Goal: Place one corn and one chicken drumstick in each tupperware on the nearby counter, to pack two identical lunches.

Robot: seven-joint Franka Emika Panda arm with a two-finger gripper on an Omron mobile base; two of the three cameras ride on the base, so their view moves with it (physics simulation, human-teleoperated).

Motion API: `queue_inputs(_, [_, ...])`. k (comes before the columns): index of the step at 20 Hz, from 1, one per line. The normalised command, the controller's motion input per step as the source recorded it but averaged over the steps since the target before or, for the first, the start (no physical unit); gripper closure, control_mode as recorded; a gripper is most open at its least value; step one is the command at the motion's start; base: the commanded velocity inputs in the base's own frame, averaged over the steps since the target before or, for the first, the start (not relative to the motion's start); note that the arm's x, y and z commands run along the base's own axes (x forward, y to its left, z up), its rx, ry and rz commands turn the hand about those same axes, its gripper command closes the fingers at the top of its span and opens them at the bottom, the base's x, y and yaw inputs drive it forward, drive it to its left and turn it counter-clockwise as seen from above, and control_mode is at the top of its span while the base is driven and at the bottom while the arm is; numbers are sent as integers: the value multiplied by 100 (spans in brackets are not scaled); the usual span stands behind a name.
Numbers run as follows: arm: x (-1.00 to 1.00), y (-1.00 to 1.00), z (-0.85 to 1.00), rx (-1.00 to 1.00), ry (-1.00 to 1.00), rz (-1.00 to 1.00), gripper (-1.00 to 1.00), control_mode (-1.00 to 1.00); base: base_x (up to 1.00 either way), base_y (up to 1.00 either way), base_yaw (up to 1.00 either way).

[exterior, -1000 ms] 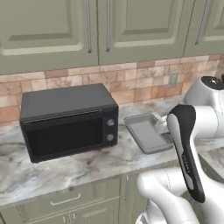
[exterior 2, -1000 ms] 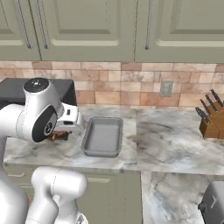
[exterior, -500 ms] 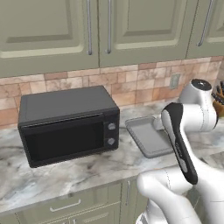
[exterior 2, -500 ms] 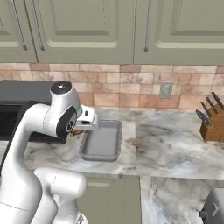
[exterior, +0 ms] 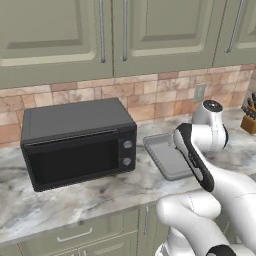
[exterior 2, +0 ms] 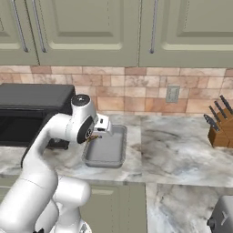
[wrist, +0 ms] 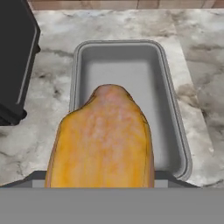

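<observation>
My gripper [exterior 2: 93, 136] is shut on a brown-orange chicken drumstick [wrist: 105, 140], which covers the fingers in the hand view. It hangs above the near left part of a grey tupperware [wrist: 131, 65] that lies on the marbled counter [exterior 2: 182, 145]. The part of the tray floor that I can see is bare. The same tupperware [exterior: 167, 160] sits just right of the microwave, and the tupperware [exterior 2: 109, 152] lies under my hand. The corn is out of view.
A black microwave [exterior: 80, 140] stands close to the tray's left; the microwave [wrist: 13, 57] edges the hand view. A knife block [exterior 2: 220, 129] stands at the far right by the brick wall. Olive cabinets hang overhead. A toaster [exterior 2: 223, 218] sits at the lower right.
Both base views have shifted, so the base has moved. The hand, still holding the drumstick, has swung from beside the tray's left edge to above the tray.
</observation>
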Motion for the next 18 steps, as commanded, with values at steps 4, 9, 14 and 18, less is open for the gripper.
queue_inputs(4, [74, 0, -33, 0, 0, 0, 100, -100, 0, 0, 0])
queue_inputs(9, [70, -3, -33, 0, 1, 0, 100, -100, 0, 0, 0])
queue_inputs(14, [31, -29, -19, 0, 9, 0, 100, -100, 0, 0, 0])
queue_inputs(18, [16, -30, -18, 0, 8, 0, 100, -100, 0, 0, 0])
